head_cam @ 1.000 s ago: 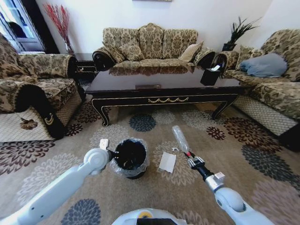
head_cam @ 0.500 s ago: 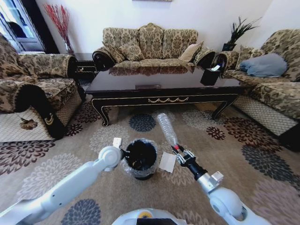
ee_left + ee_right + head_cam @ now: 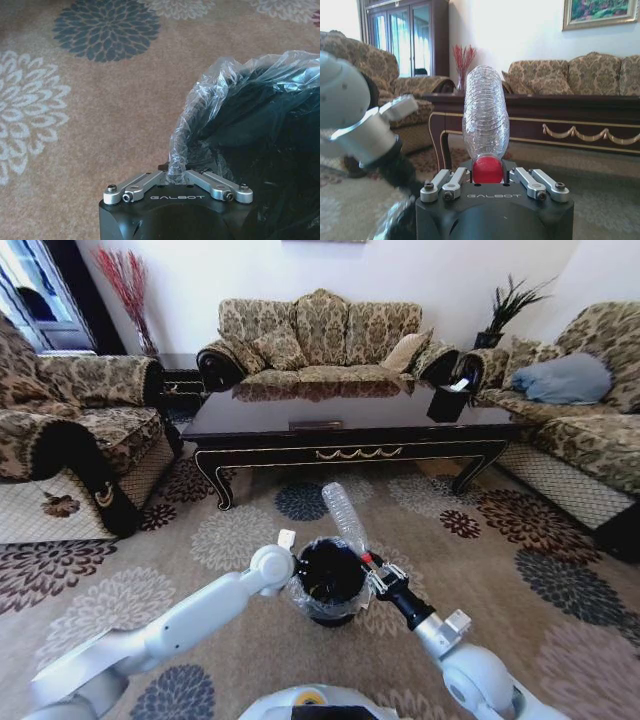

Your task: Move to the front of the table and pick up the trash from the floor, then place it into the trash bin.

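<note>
The beige flower-medallion carpet floor point(image 3: 520, 570) lies before the long glossy dark wood coffee table point(image 3: 345, 425) with gold scroll trim, which stands well behind the bin. The small round black trash bin point(image 3: 333, 582), lined with a crinkled clear plastic bag, serves as landmark.

The left gripper point(image 3: 176, 172) is at the bin's left rim, fingers closed on a pinch of the liner's edge. The right gripper point(image 3: 487, 175) is at the bin's right rim, fingers closed on the red-capped end of 1 clear ribbed plastic bottle point(image 3: 345, 518), which slants up above the bin's opening, outside it.

Judged progress: the approach and bottle pickup are done; release into the bin remains. Whether paper or small bits remain on the carpet cannot be told.
</note>
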{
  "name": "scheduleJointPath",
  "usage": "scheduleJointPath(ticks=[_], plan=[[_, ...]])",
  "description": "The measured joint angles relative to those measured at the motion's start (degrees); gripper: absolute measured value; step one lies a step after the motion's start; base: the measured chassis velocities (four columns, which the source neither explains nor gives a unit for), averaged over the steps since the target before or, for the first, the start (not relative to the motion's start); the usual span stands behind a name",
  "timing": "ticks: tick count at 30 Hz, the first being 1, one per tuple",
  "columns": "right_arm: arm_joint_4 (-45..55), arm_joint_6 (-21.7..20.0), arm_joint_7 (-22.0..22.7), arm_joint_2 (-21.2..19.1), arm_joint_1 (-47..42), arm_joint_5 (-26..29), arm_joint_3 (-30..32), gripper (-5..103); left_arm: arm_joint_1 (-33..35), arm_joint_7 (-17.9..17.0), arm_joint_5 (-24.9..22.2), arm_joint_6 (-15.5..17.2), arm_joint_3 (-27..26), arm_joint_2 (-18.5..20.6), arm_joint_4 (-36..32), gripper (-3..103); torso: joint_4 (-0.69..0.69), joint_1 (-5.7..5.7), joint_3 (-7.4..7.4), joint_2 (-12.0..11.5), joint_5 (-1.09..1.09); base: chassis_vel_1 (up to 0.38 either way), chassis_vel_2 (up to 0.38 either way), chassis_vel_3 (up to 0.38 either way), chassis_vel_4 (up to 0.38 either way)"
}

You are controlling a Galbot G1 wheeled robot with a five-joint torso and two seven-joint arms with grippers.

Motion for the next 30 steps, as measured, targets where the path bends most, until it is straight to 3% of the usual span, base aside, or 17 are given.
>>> scheduleJointPath(ticks=[16, 17, 19, 26, 30], plan=[[-2.34, 0.41, -0.75, 0.71, -0.67, -3.46, -2.63, 25, 1.4, -0.71, -0.83, 0.02, -0.61, 0.68, -1.97, 0, 0.01, 0.0, 0.0, -0.01, 0.0, 0.0, 0.0, 0.0, 0.0], [-2.48, 0.47, -0.83, 0.75, -0.76, -3.8, -2.87, 33, 1.43, -0.75, -0.78, 0.02, -0.66, 0.94, -2.07, 0, 0.0, 0.0, 0.0, -0.01, 0.0, 0.0, 0.0, 0.0, 0.0], [-2.55, 0.56, -0.94, 0.83, -0.72, -3.91, -2.97, 33, 1.4, -0.75, -0.8, 0.02, -0.75, 1.07, -2.29, 0, 0.01, 0.0, 0.0, -0.01, 0.0, 0.0, 0.0, 0.0, 0.0], [-3.12, 1.09, -1.07, 1.06, -0.43, -3.72, -3.11, 66, 2.08, -0.7, -0.63, 0.02, -1.32, 1.66, -2.67, 0, 0.01, 0.0, 0.0, -0.01, -0.01, 0.0, 0.0, 0.0, 0.0], [-3.5, 1.21, -0.99, 1.79, -0.56, -4.08, -3.33, 78, 2.83, -0.68, -0.43, 0.02, -1.5, 1.74, -2.95, 0, 0.0, 0.0, 0.0, -0.01, 0.0, 0.0, 0.0, 0.0, 0.0]])
